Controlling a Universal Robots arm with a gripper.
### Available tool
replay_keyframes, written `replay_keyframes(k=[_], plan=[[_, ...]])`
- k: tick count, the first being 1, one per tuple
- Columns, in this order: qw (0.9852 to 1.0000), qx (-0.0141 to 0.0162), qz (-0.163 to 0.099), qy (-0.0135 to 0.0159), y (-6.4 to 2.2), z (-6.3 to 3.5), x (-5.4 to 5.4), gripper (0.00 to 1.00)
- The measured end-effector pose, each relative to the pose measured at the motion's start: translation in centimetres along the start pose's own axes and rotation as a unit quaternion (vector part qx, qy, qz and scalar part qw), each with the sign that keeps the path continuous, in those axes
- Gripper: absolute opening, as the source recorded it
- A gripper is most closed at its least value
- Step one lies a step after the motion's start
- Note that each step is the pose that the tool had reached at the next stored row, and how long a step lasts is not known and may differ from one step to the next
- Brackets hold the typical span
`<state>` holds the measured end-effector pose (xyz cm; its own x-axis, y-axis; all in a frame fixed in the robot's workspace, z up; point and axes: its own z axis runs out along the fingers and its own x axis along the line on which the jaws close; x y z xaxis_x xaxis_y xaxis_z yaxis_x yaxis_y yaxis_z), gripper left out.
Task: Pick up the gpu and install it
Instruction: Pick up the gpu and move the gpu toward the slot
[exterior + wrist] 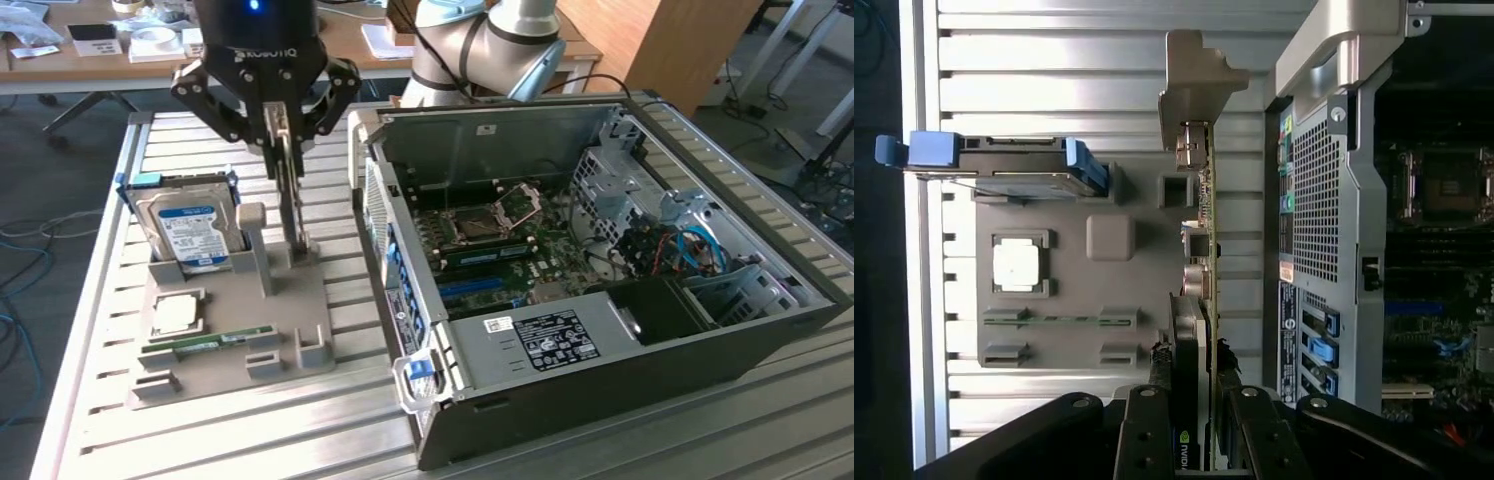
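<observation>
Gripping, exterior view: gripper point(280, 125) clenched on gpu point(291, 190); card upright, edge-on, lower end at the holder point(287, 300) slot, near drive point(194, 225). Can't tell if it's clear of the slot.
Case, exterior view: case point(641, 390) open, just beside holder on the exterior view's right.
Grip, wrist view: fingers point(1144, 440) flank gpu point(1206, 250) at one end; bracket point(1199, 75) at the far end.
Risk: one-end grip, so the card could pivot or slip in the pads; any tilt could snag the slot or the case wall.
</observation>
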<state>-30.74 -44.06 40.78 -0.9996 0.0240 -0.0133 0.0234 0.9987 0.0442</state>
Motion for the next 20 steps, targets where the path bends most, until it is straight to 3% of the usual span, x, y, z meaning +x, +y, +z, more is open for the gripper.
replay_keyframes(k=[3,20], plan=[[1.0000,0.0000,0.000,0.0000,0.02,-0.40,-0.01,0.27],[1.0000,-0.0001,0.000,0.0001,0.02,-0.44,-0.19,0.27]])
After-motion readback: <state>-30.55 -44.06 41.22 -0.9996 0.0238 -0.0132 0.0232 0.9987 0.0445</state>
